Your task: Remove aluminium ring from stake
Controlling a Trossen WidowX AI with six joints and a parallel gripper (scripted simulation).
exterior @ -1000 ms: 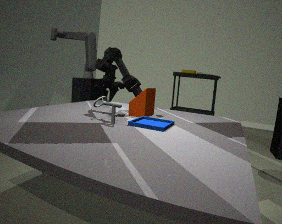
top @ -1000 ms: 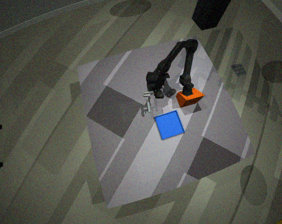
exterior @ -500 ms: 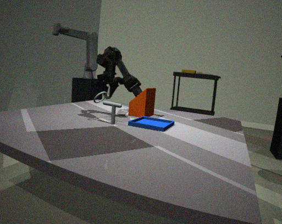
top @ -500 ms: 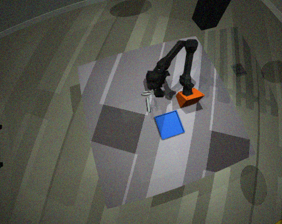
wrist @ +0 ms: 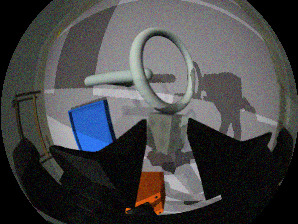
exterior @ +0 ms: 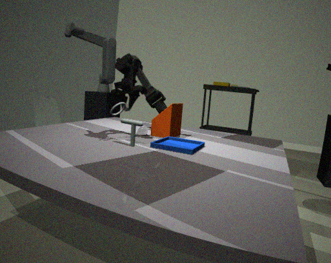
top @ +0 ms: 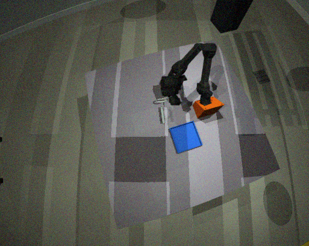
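Item: aluminium ring [top: 161, 99] [exterior: 119, 103] [wrist: 135, 60], one, free of the stake, raised above the tabletop [top: 141, 208] [exterior: 190, 200] [wrist: 225, 45] and tilted well off flat.
Item: welded tab [wrist: 161, 131], one; apparently the grip point, leaving the hoop projecting clear of the fingers.
Item: tool [top: 168, 97] [exterior: 128, 102] [wrist: 166, 123], black, clamped on the ring, evidently by its tab.
Item: steel stake [exterior: 132, 136], upright; its cross-bar [top: 162, 115] [exterior: 131, 122] [wrist: 110, 78] overhangs the foot, presumably why the hoop needs tilting to pass.
Item: blue tray [top: 185, 137] [exterior: 177, 145] [wrist: 92, 125], shallow, without the ring; its low rim probably serves to contain it.
Outstanding: carry over, level, lower, release, withdraw. Risk: the hoop may catch the cross-bar or land on the rim.
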